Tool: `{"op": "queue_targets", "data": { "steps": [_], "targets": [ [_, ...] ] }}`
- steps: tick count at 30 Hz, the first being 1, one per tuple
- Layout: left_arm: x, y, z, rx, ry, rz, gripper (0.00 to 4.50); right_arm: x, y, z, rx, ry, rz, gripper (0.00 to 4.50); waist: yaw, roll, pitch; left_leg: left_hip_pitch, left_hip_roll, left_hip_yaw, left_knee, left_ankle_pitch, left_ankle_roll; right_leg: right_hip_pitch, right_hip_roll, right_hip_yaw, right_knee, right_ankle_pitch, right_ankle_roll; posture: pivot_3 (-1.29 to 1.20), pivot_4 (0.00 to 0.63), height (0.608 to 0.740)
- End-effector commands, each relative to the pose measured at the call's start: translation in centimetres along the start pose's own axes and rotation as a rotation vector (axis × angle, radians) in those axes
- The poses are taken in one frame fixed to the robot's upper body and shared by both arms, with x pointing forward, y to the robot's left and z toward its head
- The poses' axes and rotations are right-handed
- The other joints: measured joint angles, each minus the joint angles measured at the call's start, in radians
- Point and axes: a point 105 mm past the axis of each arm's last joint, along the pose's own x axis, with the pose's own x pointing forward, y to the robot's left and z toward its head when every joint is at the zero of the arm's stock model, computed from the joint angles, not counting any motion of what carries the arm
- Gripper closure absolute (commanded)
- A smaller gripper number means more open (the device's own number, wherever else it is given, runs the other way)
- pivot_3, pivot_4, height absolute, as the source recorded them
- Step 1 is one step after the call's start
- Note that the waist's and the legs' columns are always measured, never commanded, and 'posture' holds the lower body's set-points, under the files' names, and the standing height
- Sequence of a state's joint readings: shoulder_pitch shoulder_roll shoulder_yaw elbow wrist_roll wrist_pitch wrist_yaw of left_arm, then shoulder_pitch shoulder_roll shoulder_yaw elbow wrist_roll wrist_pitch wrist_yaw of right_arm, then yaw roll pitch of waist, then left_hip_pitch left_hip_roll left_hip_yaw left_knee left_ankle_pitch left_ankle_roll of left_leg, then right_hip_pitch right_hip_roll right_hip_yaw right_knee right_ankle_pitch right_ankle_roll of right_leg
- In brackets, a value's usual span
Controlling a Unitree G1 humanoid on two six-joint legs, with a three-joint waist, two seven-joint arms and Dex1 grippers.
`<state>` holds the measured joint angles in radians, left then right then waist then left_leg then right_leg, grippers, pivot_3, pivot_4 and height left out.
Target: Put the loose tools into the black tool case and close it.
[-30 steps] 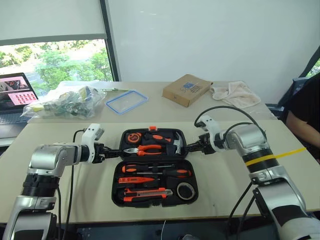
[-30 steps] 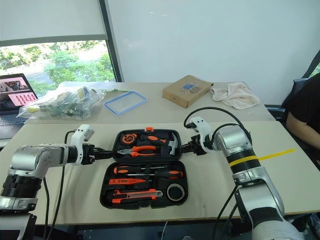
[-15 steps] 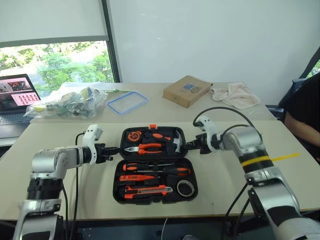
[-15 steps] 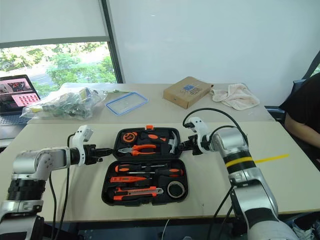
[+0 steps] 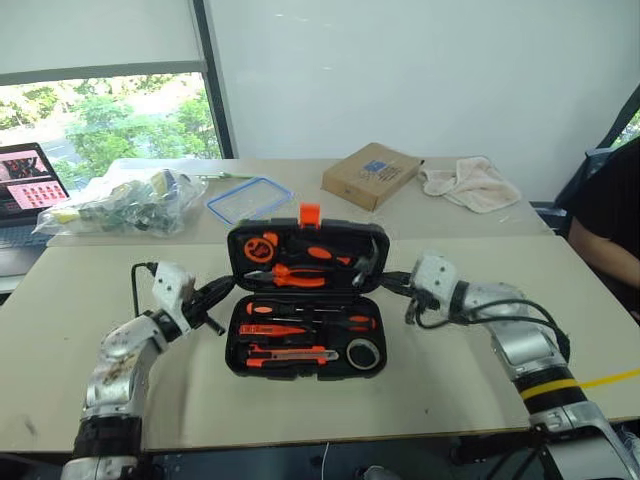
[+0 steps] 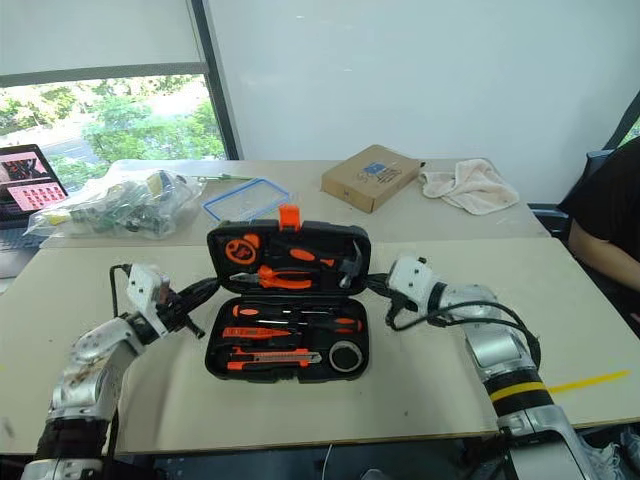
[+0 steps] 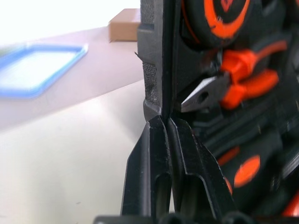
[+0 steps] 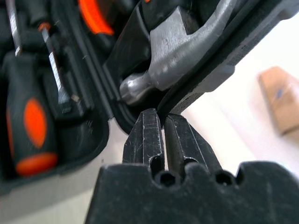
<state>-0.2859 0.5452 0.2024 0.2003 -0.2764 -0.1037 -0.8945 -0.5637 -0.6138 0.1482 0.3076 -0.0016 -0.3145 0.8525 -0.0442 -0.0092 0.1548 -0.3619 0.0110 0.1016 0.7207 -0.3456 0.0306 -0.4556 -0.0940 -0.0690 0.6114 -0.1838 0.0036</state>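
Case lid half-raised, a gripper pinched at each side.
Black tool case sits mid-table near the front edge, screwdrivers, utility knife and tape roll seated inside. Left gripper and right gripper narrow, tips closed against the lid's side rims.

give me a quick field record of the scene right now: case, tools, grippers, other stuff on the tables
case: flat black plastic tool case, open, lid half raised, orange latch on top
tools: orange-handled screwdrivers, utility knife and dark tape roll lie in the base
left gripper: shut, at the lid's left edge
right gripper: shut, at the lid's right edge
rest: brown cardboard box, beige cloth, blue-rimmed lid
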Motion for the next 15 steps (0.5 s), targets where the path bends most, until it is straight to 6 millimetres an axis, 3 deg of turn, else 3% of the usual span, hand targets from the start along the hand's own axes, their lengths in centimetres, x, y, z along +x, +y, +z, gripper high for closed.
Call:
{"op": "queue_targets", "data": {
  "steps": [1,5,8,11,15],
  "targets": [
    [-2.4,-1.9,-1.4,0.276,0.058,-0.156,4.49,-1.4,3.3,-1.0,-0.215,0.007,0.121,4.5,0.004,0.0,0.0,0.0,0.0,0.001,0.0,0.0,0.0,0.0,0.0,0.0,0.0,0.0,0.0,0.0,0.15,0.74],
    [-4.5,-3.7,-4.2,0.382,0.153,-0.308,4.49,-2.2,6.1,-2.3,-0.28,0.007,0.224,4.5,0.004,0.001,-0.001,0.021,0.003,0.006,-0.008,0.0,0.0,0.019,-0.001,0.001,-0.003,-0.004,0.0,0.0,0.15,0.74],
    [-5.4,-4.3,-5.3,0.365,0.181,-0.342,4.49,-2.6,6.2,-3.2,-0.266,0.02,0.18,4.5,0.004,0.001,-0.002,0.038,0.005,0.008,-0.012,-0.002,0.001,0.032,-0.003,0.003,-0.005,-0.008,0.0,0.0,0.15,0.74],
    [-5.6,-4.0,-5.3,0.34,0.173,-0.317,3.61,-2.9,6.2,-3.6,-0.235,0.036,0.169,3.41,0.005,0.003,-0.005,0.046,0.006,0.008,-0.012,-0.006,0.003,0.036,-0.006,0.007,0.001,-0.012,0.001,0.0,0.15,0.74],
    [-6.5,-3.3,-4.8,0.321,0.187,-0.338,2.22,-3.9,6.0,-3.2,-0.234,0.028,0.176,2.13,0.01,0.002,-0.003,0.04,0.006,0.008,-0.01,-0.006,0.004,0.028,-0.007,0.008,0.004,-0.011,0.0,0.0,0.15,0.74]
  ]
}}
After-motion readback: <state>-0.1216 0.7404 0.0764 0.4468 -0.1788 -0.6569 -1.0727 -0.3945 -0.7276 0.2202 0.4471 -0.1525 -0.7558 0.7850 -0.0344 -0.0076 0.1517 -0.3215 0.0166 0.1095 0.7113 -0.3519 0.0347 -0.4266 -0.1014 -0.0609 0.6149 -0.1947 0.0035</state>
